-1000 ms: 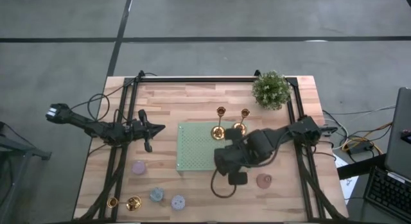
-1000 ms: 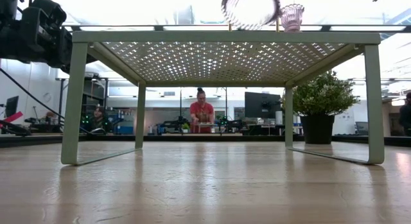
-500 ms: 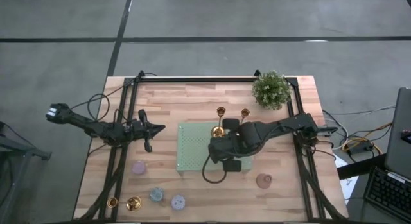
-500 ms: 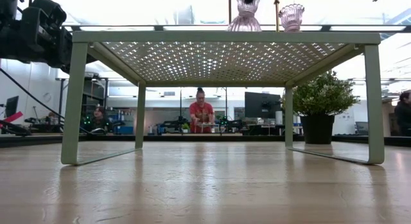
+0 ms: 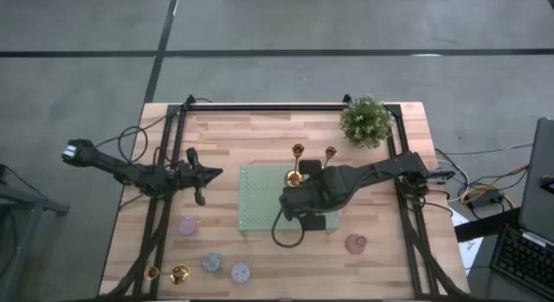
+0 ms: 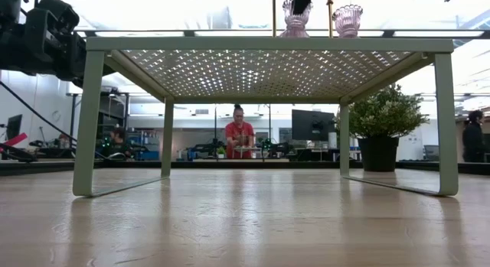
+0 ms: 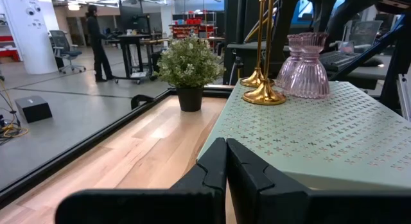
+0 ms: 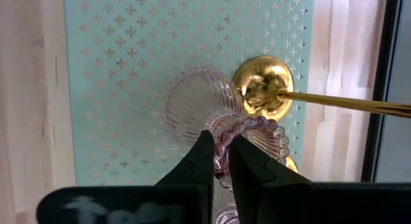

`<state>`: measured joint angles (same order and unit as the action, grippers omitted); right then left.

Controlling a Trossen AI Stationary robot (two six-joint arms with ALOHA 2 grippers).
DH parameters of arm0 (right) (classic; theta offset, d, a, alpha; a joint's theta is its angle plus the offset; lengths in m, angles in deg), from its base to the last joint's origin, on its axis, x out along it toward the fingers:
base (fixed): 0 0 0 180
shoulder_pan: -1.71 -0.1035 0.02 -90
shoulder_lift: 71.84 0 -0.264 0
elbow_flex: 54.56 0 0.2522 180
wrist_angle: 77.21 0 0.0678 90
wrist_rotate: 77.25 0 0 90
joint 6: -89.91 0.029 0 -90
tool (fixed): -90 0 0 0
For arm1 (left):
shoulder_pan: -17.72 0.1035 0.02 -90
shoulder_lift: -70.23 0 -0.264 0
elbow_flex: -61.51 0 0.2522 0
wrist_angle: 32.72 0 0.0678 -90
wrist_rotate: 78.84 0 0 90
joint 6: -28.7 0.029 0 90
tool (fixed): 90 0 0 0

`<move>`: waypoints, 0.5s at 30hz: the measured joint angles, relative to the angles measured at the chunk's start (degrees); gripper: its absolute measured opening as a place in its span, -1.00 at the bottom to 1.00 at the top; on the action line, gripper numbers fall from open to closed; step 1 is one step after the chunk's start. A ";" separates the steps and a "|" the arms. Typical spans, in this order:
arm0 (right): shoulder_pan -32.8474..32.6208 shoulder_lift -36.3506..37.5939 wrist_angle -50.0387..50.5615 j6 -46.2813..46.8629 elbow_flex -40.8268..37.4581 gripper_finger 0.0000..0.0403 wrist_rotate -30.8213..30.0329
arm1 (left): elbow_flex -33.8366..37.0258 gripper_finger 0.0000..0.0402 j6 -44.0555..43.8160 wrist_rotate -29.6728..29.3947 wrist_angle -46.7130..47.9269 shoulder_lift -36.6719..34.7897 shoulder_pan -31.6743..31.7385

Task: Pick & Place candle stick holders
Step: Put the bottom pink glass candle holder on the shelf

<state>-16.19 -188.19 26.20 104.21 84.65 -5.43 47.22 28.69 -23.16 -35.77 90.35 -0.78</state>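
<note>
A ribbed pink glass candle stick holder point(image 8: 192, 108) stands on the pale green perforated rack point(image 5: 260, 202), with my right gripper point(image 8: 220, 139) shut on its top. Beside it is the round base of a gold holder point(image 8: 263, 86); in the low view a second pink holder point(image 6: 348, 21) stands on the rack too. Two gold holders point(image 5: 297, 163) point(image 5: 329, 155) stand upright at the rack's far side. My left gripper point(image 5: 208, 174) waits shut, level, left of the rack, holding nothing. My right gripper pinches the pink holder's beaded rim point(image 8: 247, 124) between its two fingers; one finger seems to be inside the cup and one outside. The fingers come from above, slanting steeply down. The holder stands upright with its flared base point(image 6: 295, 31) on the rack top.
On the near left of the table are a pinkish squat holder point(image 5: 187, 225), a grey-blue one point(image 5: 211, 262), a lavender one point(image 5: 240, 271) and a gold holder standing upright. A brownish-pink one point(image 5: 355, 243) sits near right. A potted plant point(image 5: 365, 120) stands far right.
My right gripper has carried the pink holder toward the table's far edge and down. The holder was lifted and tipped above the rack; now it stands upright on the rack next to a gold holder. The fingers have stayed shut on it.
</note>
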 joint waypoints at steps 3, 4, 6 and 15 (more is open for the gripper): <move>0.39 0.00 -0.07 -0.30 -0.29 -0.90 -0.06 | 0.01 -0.94 0.00 -0.01 0.00 0.00 0.00; 0.51 0.00 -0.05 -0.60 -0.41 -0.90 -0.09 | 0.01 -0.94 0.00 0.01 0.00 0.00 -0.02; 0.75 0.00 -0.08 -1.05 -0.64 -0.90 -0.16 | -0.01 -0.94 0.00 0.00 0.00 0.00 0.00; 1.49 0.02 -0.51 -2.01 -0.83 -0.90 -0.20 | -0.01 -0.94 0.00 0.00 0.00 0.00 0.00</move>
<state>-14.70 -188.17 25.69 102.20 83.82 -5.62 47.22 28.69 -23.15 -35.77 90.35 -0.78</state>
